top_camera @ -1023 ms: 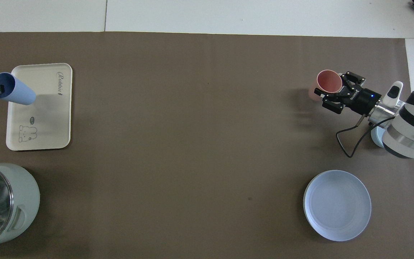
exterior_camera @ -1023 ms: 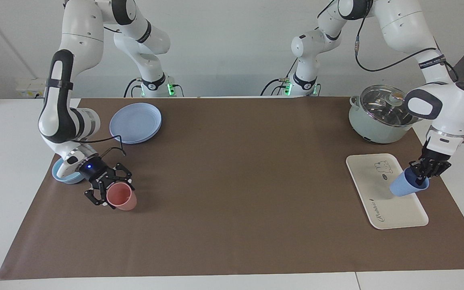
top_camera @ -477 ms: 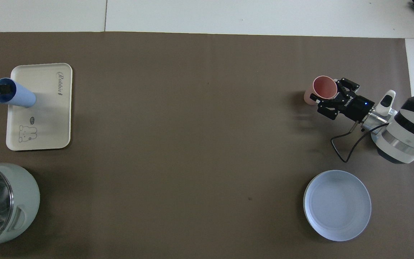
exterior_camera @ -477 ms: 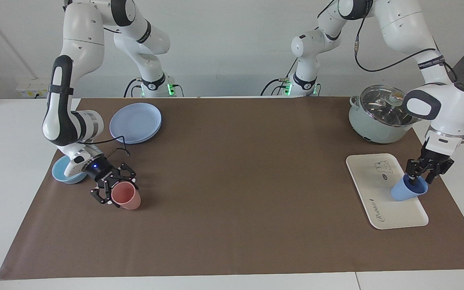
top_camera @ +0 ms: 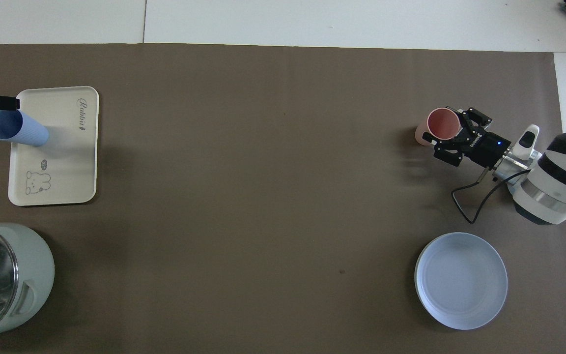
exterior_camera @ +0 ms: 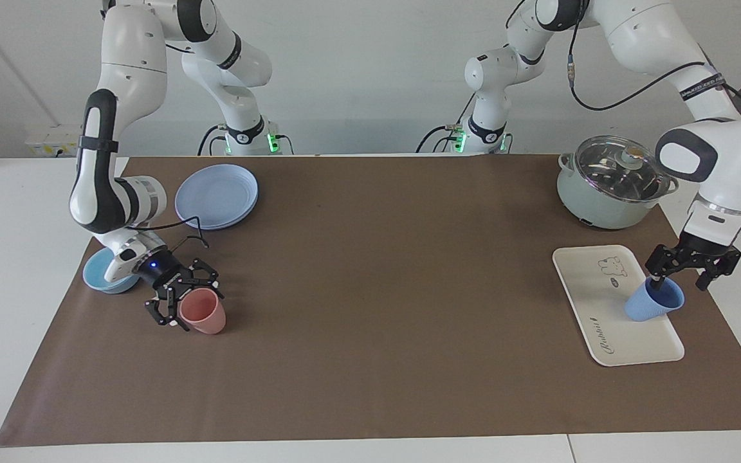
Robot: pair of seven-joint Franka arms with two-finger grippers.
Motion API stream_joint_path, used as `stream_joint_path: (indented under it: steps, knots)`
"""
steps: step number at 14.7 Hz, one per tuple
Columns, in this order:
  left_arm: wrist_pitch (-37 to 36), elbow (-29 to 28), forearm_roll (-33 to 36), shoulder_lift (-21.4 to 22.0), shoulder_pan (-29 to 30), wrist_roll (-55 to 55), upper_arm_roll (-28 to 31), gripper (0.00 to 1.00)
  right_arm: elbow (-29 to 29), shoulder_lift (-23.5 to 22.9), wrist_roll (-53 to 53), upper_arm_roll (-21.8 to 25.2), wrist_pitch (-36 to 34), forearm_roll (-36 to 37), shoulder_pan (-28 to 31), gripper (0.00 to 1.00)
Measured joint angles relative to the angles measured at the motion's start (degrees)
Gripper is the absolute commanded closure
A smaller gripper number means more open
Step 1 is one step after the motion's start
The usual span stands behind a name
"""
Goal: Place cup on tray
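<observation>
At the left of the facing view my right gripper (exterior_camera: 184, 302) sits low at the salmon-pink cup (exterior_camera: 203, 312), which stands on the brown mat (exterior_camera: 370, 289). Its fingers straddle the cup's rim; I cannot tell whether they press on it. Just up and left of it lies the light-blue bowl (exterior_camera: 97, 273), and above that the round blue plate (exterior_camera: 217, 195).

At the upper right stands the pale green pot (exterior_camera: 608, 186) with its glass lid. Below it, at the right edge, lies the tray (exterior_camera: 592, 302), and the blue cup (exterior_camera: 653, 302) stands upright on it. My left gripper (exterior_camera: 692, 267) hangs well above the cup's rim, fingers spread wide, both fingertips clear of the rim.
</observation>
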State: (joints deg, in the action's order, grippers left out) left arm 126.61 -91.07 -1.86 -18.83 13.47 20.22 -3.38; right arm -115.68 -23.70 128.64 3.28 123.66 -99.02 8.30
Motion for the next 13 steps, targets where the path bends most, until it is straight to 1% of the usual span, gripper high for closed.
stream_joint_path:
  steps: [2, 3, 7, 9, 10, 12, 13]
  knots:
    - [-8.68, 5.83, 4.7, -0.06, -4.05, -6.45, -0.12, 0.0, 0.02, 0.17, 0.0, 0.0, -0.13, 0.0, 0.0, 0.0]
    - [-12.21, 7.79, 6.19, -0.08, -6.34, -9.57, -0.17, 0.0, 0.02, 0.55, -0.27, 0.01, -0.13, 0.0, 0.0, 0.0]
    - [-25.89, 12.33, 7.0, -0.12, -13.47, -15.84, -0.39, 0.0, -0.39, 3.86, -5.81, 0.0, 0.97, 1.3, -0.07, 0.0]
    - [-29.93, 13.78, 6.92, 0.57, -15.58, -17.65, -0.51, 0.0, -0.7, 6.65, -12.29, 0.01, 3.33, 5.48, -0.3, 0.0]
    - [-30.93, 14.07, 6.71, 1.72, -15.94, -17.99, -0.53, 0.0, -0.73, 8.33, -16.67, 0.0, 4.64, 8.59, -0.48, 0.0]
    - [-33.09, 13.25, 6.38, 5.2, -15.9, -18.03, -0.34, 0.0, -0.71, 11.98, -26.32, -0.01, 7.43, 15.95, -1.12, 0.0]
    - [-33.86, 11.86, 6.35, 7.44, -15.76, -18.01, -0.15, 0.0, -0.65, 13.71, -30.75, -0.03, 8.6, 20.15, -1.44, 0.0]
